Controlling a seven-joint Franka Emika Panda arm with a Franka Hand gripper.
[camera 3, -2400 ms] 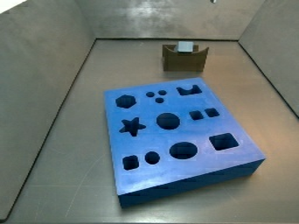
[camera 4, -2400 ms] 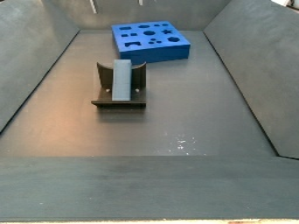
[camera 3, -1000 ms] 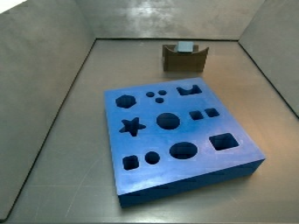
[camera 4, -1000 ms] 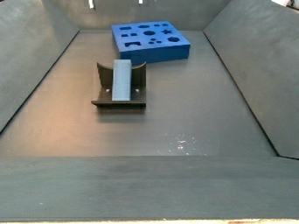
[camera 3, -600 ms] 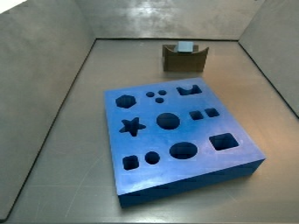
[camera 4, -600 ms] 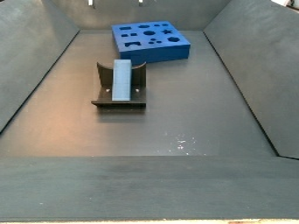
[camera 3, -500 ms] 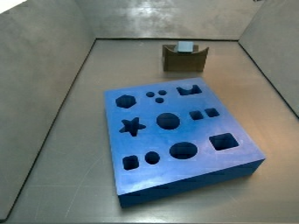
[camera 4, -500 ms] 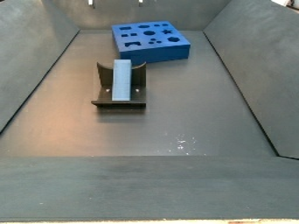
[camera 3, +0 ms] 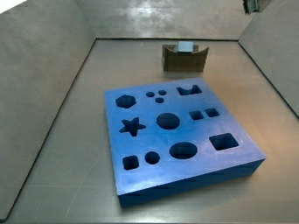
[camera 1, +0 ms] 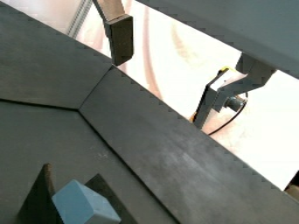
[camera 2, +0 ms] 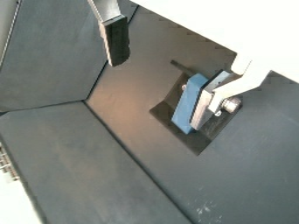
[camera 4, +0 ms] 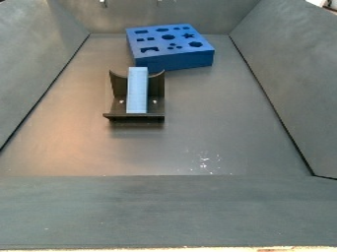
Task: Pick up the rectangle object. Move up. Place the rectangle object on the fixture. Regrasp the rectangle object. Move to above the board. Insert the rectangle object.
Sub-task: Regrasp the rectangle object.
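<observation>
In both wrist views the gripper (camera 2: pixel 176 61) hangs high above the floor with its fingers (camera 1: pixel 119 39) spread apart and nothing between them; in a side view only a sliver of it shows at the upper right corner (camera 3: pixel 250 5). Farther down, the rectangle object (camera 4: pixel 137 91) lies in the fixture (camera 4: pixel 133 116), left of centre in a side view, the pale block resting along the notch with its long side up against the bracket. The wrist view looking down shows the same block (camera 2: pixel 188 105) seated in the dark holder (camera 2: pixel 200 137), well apart from the gripper. Farthest off in that side view, at the upper middle, stands the board (camera 4: pixel 170 46), its shaped holes all empty; the opposite side view puts the board (camera 3: pixel 181 140) nearest and the fixture (camera 3: pixel 184 58) beyond it near the back wall. As I judge it, the pick, the lift and the placing on the fixture are done; the regrasp, the move above the board and the insertion are left.
</observation>
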